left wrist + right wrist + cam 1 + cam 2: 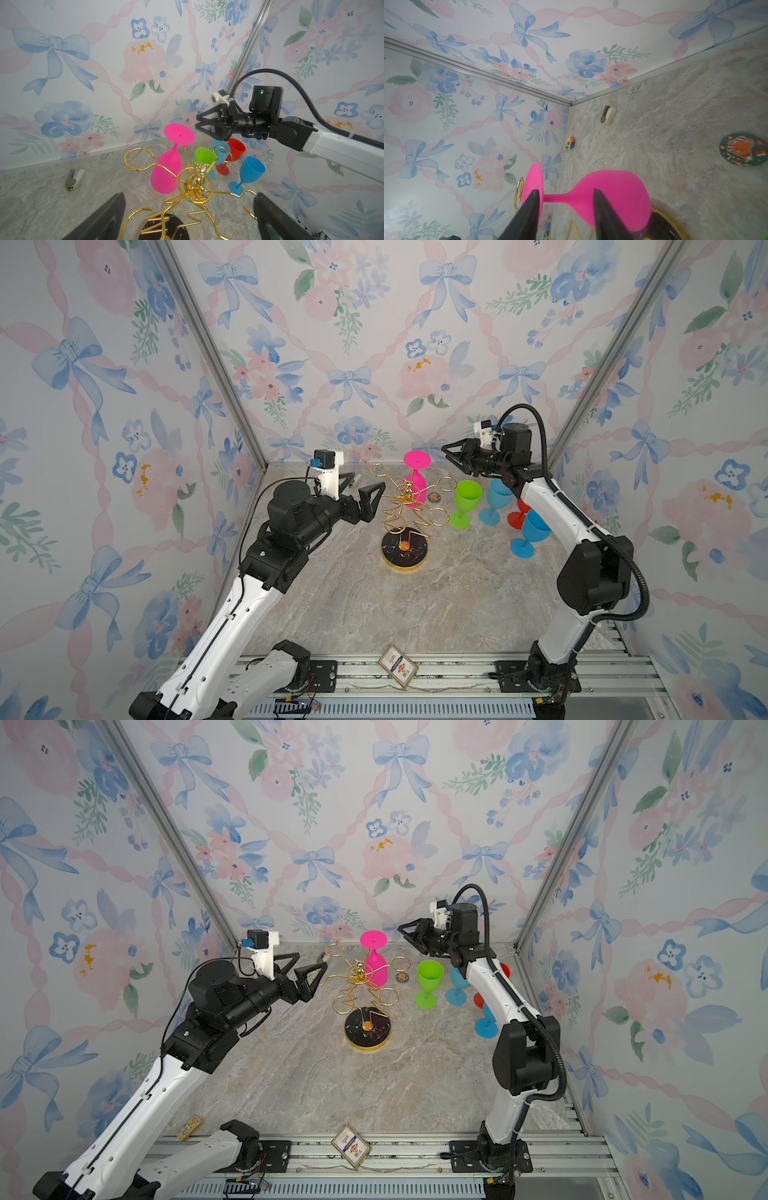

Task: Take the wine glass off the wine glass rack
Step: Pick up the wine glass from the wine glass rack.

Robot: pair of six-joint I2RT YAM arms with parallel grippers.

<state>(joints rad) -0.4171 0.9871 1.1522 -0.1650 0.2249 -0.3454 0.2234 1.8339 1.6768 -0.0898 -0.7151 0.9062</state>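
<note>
A pink wine glass (415, 493) (376, 971) hangs upside down, foot up, on the far side of the gold wire wine glass rack (404, 551) (368, 1032), which has a small gold bear (198, 176) at its hub. My right gripper (444, 452) (401, 932) hovers just right of the glass's foot without touching it. In the right wrist view its jaws (565, 190) stand apart, and the pink stem (558, 197) shows between the tips, farther off. My left gripper (370, 485) (189, 195) is wide open beside the rack's left arms and holds nothing.
Upright on the table right of the rack stand a green glass (467, 497), two blue glasses (496, 497) (532, 533) and a red glass (518, 516), partly under my right arm. A round coaster (743, 149), a small grey clip (74, 179) and a card (397, 666) also lie about.
</note>
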